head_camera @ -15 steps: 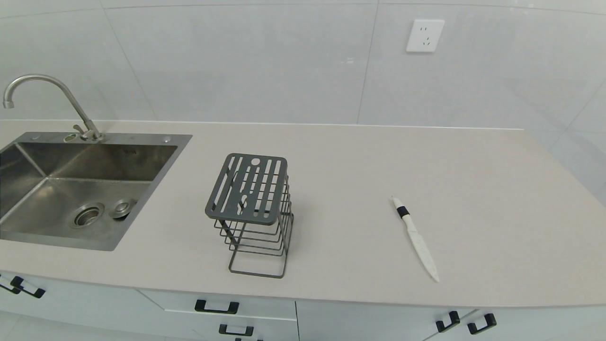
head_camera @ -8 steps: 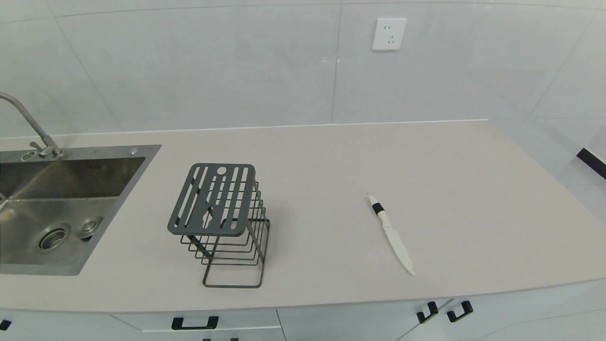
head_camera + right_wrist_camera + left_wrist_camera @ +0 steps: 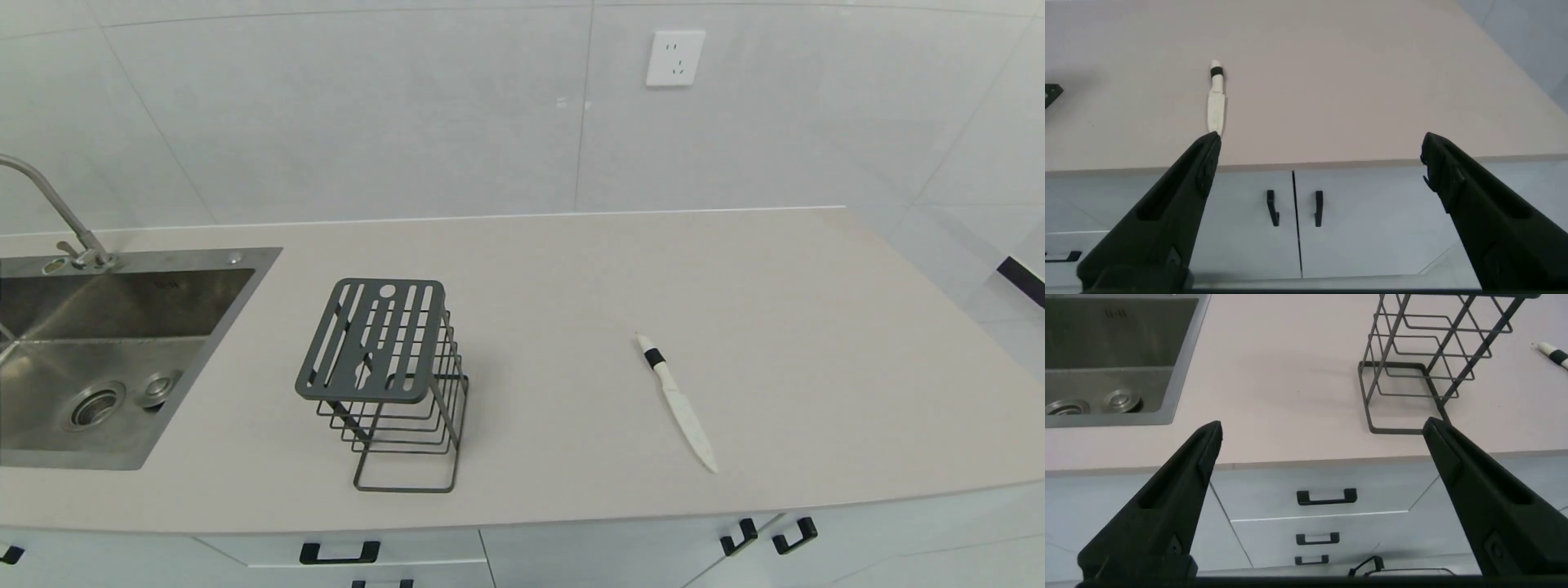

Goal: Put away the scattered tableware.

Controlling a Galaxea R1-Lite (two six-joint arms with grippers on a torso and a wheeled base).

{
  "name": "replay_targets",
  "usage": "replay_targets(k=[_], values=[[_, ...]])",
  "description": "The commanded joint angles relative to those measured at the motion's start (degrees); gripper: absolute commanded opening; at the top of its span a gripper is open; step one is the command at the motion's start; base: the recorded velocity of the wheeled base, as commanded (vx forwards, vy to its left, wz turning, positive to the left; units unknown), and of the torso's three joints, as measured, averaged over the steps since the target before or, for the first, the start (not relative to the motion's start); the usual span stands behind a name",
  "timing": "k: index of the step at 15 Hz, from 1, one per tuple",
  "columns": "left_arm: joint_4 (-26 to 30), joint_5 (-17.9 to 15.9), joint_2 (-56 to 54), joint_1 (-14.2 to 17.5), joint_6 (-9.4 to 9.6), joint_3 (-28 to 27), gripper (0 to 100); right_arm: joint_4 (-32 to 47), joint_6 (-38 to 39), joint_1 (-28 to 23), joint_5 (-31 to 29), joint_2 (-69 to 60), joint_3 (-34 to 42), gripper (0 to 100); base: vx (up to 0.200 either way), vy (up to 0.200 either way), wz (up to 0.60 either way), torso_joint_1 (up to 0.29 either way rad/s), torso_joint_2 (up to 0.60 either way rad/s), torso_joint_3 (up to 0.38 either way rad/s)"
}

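Pale countertop (image 3: 571,269) runs under a tiled wall in front of you. On it stands an upright wire rack (image 3: 384,384), and the sink (image 3: 122,298) is set in well to the rack's left. Your white knife (image 3: 676,402) lies flat well to the rack's right, its tip toward the counter's front edge. Your left gripper (image 3: 1323,427) hangs in front of the rack, fingers spread wide. Your right gripper (image 3: 1323,140), equally wide apart, hangs farther to the rack's right, facing the knife.

head above counter (image 3: 571,269), wrists low, sharing knife (image 3: 676,402)
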Motion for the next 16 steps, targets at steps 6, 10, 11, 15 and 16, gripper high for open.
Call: replay_targets(k=[6, 10, 11, 15, 16], values=[[0.00, 0.01, 0.07, 0.04, -0.02, 0.00, 100, -0.02, -0.01, 0.00, 0.06, 0.07, 0.00, 100, 0.000, 0.000, 0.00, 0.000, 0.00, 0.000], [0.00, 0.01, 0.07, 0.04, -0.02, 0.00, 100, -0.02, -0.01, 0.00, -0.03, 0.07, 0.00, 100, 0.000, 0.000, 0.00, 0.099, 0.00, 0.108], [0.00, 0.01, 0.07, 0.04, -0.02, 0.00, 100, -0.02, -0.01, 0.00, -0.03, 0.07, 0.00, 100, 0.000, 0.000, 0.00, 0.261, 0.00, 0.242], [0.00, -0.08, 0.07, 0.04, 0.86, 0.00, 100, -0.02, -0.01, 0.00, 0.06, 0.07, 0.00, 100, 0.000, 0.000, 0.00, 0.294, -0.04, 0.244], [0.09, -0.25, 0.07, 0.04, 1.74, 0.00, 100, -0.02, -0.18, 0.00, 0.06, 0.07, 0.00, 100, 0.000, 0.000, 0.00, 0.310, -0.08, 0.222]])
